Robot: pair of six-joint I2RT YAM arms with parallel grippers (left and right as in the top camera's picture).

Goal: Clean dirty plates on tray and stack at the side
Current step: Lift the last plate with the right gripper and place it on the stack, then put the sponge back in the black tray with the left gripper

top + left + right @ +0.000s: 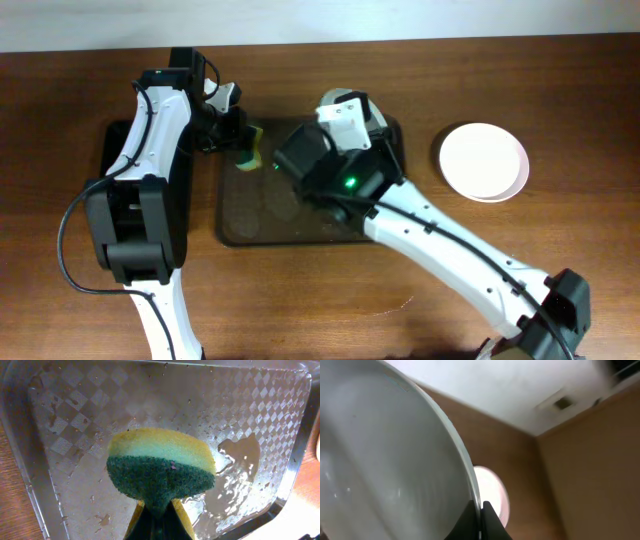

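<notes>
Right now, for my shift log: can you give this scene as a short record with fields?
Tray: brown rectangular textured tray, wet surface
Left pincer: shut on a yellow-and-green scrubbing sponge, over the tray
Right pincer: shut on the rim of a round white plate, held tilted
Side: second white plate on the wooden table, right of the tray

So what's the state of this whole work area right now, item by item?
Surface: wooden table.
Job's things: brown tray wet; held plate raised over it; white plate set on the table at the right.
Clutter: black tray under the left arm.
Tools: left tool shut on sponge above the tray; right tool shut on held plate's rim.
Cables: black cable looping beside the left arm.
Surroundings: pale wall past the table's far edge.
</notes>
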